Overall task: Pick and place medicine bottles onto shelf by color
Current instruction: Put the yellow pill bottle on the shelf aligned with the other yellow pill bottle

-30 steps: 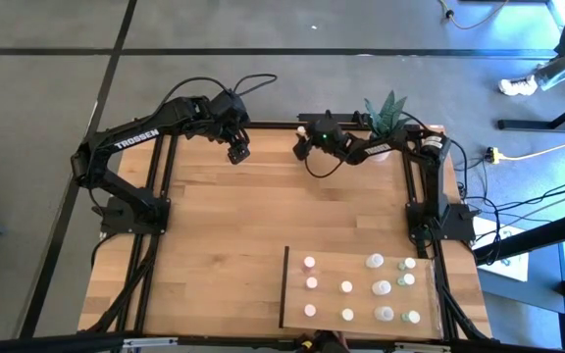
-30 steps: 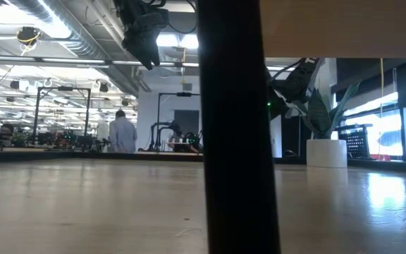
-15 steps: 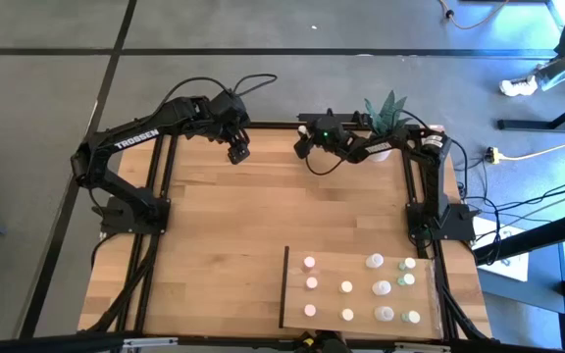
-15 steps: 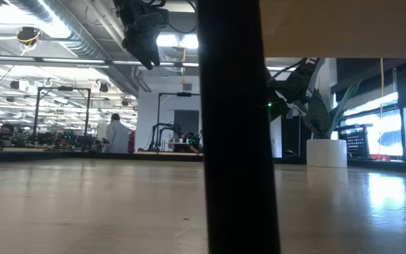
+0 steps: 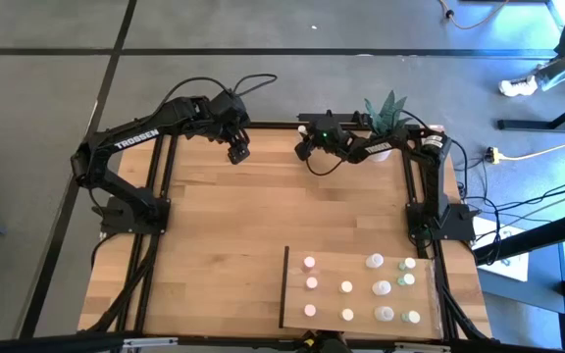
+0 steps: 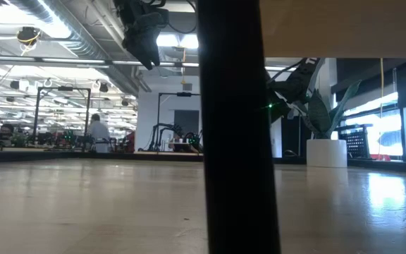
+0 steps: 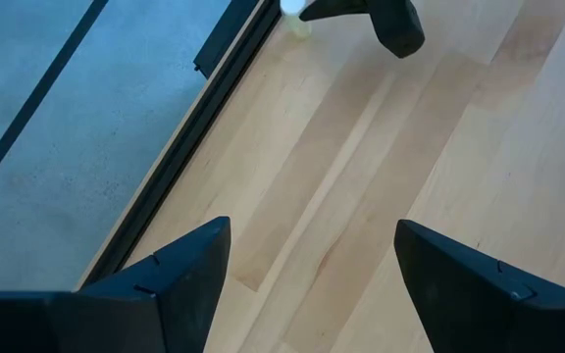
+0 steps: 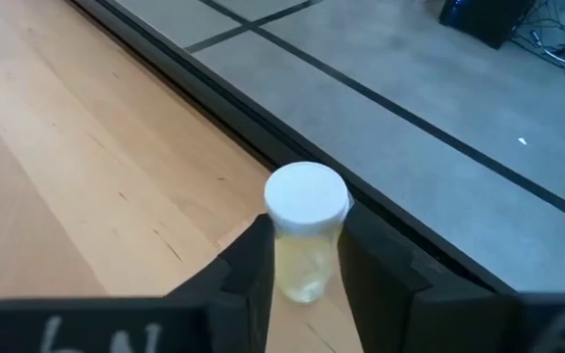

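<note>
I'm seeing the right gripper's (image 8: 302,260) jaws standing on either side of a pale yellow medicine bottle (image 8: 304,233) with a white cap, both fingers (image 8: 250,257) lying right against its sides, so I'm reading it as clamped on the bottle. That bottle is standing upright on the planked tabletop (image 5: 263,211), just beside the table's dark far edge. In the high view the right gripper (image 5: 303,147) is sitting at that far edge, near the potted plant (image 5: 385,116).

The left gripper's (image 7: 307,270) jaws are spread wide apart with nothing between them, hanging above bare planks; from above I'm placing the left gripper (image 5: 238,150) near the far edge too, well apart from the right one.

The other medicine bottles (image 5: 346,287) are standing in rows on the shelf (image 5: 297,294), the pale panel at the near right corner.
</note>
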Available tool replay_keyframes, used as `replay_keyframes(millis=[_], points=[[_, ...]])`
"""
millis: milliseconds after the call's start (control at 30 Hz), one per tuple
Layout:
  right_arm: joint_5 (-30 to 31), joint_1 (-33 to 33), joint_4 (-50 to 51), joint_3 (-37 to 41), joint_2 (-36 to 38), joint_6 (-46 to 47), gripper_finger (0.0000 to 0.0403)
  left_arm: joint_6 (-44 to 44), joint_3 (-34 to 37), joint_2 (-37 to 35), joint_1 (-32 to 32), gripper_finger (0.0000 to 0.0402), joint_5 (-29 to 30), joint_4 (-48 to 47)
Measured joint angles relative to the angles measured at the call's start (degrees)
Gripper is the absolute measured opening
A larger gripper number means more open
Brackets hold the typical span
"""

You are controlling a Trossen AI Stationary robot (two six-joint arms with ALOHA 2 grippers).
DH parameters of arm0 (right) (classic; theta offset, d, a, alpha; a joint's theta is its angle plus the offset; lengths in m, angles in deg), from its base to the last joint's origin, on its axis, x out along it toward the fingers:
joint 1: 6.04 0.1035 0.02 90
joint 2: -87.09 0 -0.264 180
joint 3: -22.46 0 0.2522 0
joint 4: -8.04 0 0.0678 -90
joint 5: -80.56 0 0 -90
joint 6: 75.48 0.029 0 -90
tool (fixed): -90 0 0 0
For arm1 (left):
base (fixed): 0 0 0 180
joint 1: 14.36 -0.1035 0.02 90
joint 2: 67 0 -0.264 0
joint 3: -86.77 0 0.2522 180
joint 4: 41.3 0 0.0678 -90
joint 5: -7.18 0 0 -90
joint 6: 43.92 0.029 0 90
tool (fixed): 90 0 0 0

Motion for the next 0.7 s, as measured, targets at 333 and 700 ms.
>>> replay_keyframes(millis=[333, 700], points=[[0.0, 0.0, -0.1, 0.0, 0.0, -0.1, 0.0119, 0.0, 0.0, 0.0, 0.0, 0.0282, 0.0, 0.0], [0.0, 0.0, -0.1, 0.0, 0.0, 0.7, 0.0100, 0.0, 0.0, 0.0, 0.0, 0.0282, 0.0, 0.0]])
